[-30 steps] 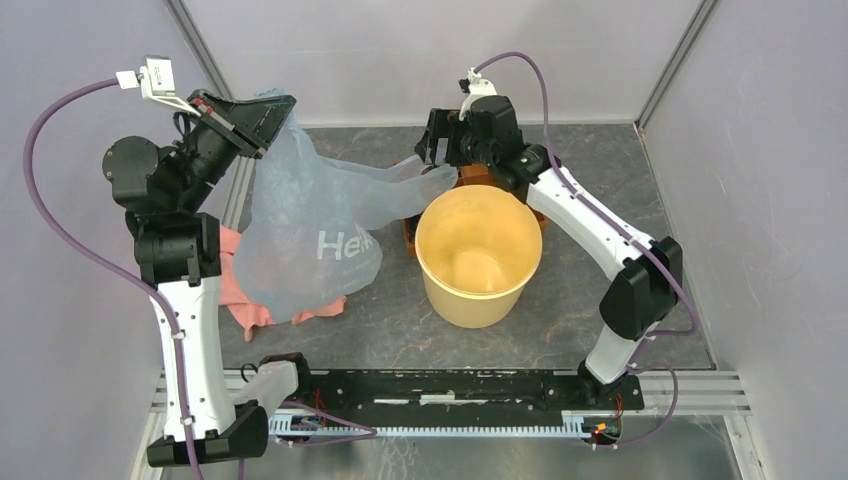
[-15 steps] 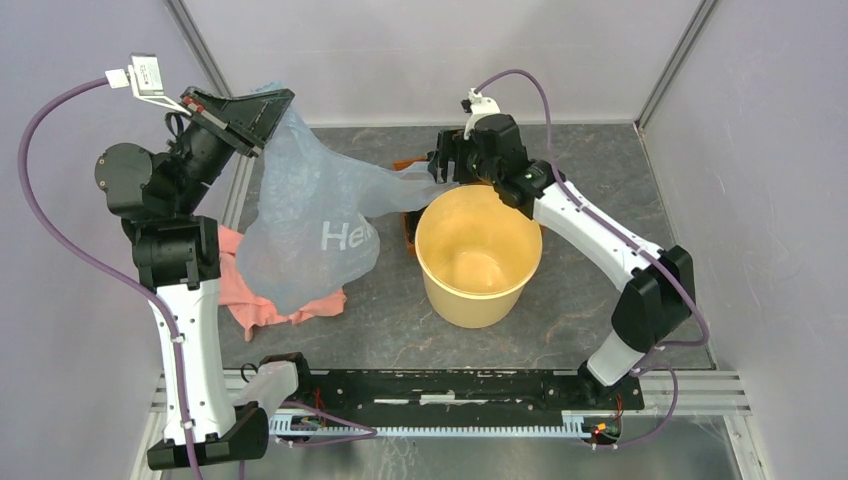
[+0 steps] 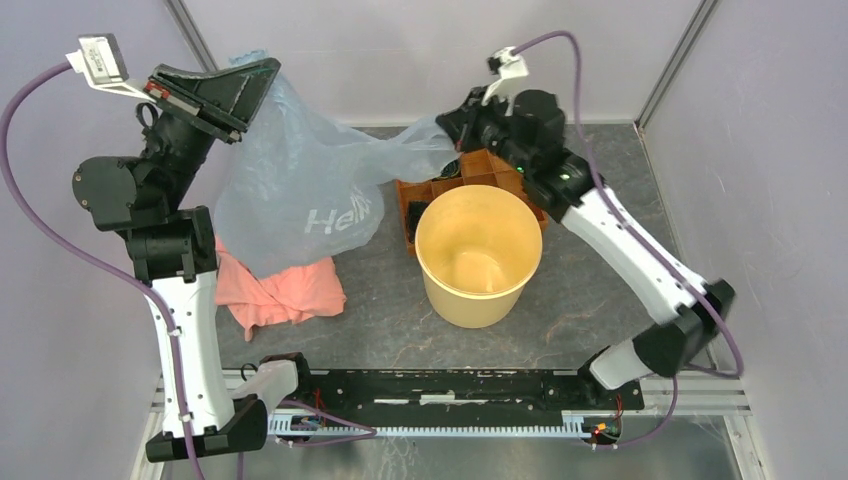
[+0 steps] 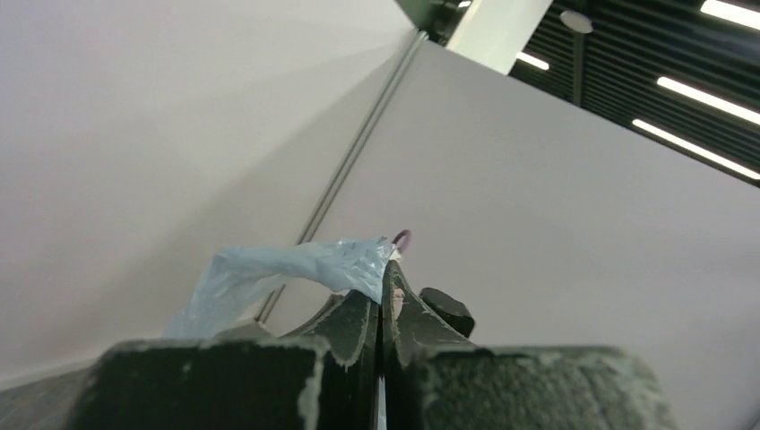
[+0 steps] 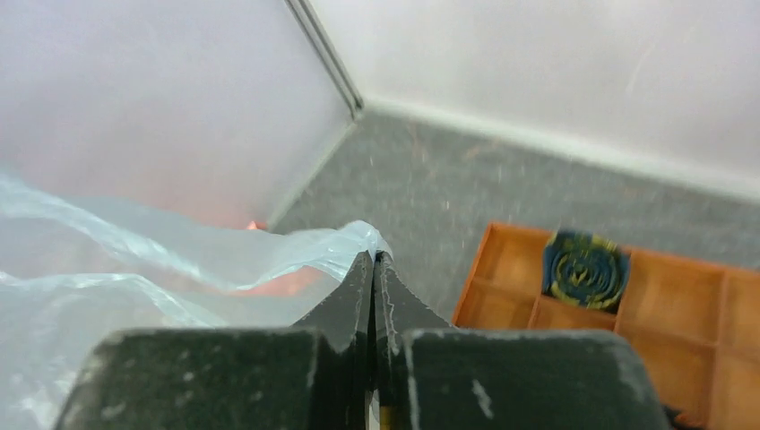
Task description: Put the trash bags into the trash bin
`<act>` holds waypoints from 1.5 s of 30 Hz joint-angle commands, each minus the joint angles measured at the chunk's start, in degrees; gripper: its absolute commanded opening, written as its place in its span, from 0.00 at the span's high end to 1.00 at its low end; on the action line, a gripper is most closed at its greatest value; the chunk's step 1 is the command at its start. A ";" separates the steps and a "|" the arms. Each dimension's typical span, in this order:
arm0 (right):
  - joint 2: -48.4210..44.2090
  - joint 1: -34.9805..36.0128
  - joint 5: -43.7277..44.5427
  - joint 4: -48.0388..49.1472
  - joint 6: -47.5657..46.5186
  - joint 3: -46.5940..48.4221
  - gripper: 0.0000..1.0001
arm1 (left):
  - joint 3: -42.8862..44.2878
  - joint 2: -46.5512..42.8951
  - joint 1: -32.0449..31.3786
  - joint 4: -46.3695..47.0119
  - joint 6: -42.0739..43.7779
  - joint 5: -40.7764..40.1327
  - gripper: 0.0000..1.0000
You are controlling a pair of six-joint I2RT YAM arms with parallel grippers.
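The pale blue translucent trash bag (image 3: 300,185) with white lettering hangs stretched between my two grippers, above the table's left half. My left gripper (image 3: 262,72) is raised high at the back left, shut on one edge of the bag (image 4: 296,264). My right gripper (image 3: 447,128) sits behind the bin, shut on the opposite edge of the bag (image 5: 224,255). The trash bin (image 3: 478,252), a round yellow-tan bucket, stands upright at mid-table with nothing inside, to the right of the hanging bag. In the wrist views the left gripper (image 4: 383,269) and right gripper (image 5: 373,258) both show jaws pressed together on film.
A salmon-pink cloth (image 3: 280,292) lies crumpled on the table under the bag, at the left. An orange compartmented tray (image 3: 470,175) sits right behind the bin; one compartment holds a dark coiled item (image 5: 582,267). Pale walls close in the back and both sides.
My right gripper closed on the bag's edge and rose toward the back. The left gripper lifted higher with its edge, so the bag now hangs clear of the pink cloth.
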 commanded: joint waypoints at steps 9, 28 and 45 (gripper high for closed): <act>-29.55 -0.07 7.61 3.94 -7.35 -3.60 1.00 | 1.53 0.62 -0.20 17.71 -18.51 -6.95 0.98; -39.40 -0.06 4.60 -3.53 -2.29 -12.57 1.00 | 1.62 1.90 -8.77 10.74 -13.21 -9.06 0.98; -40.76 -0.05 -3.97 -15.33 -1.63 -3.76 1.00 | 18.80 14.75 -42.56 -9.01 12.37 -13.27 0.98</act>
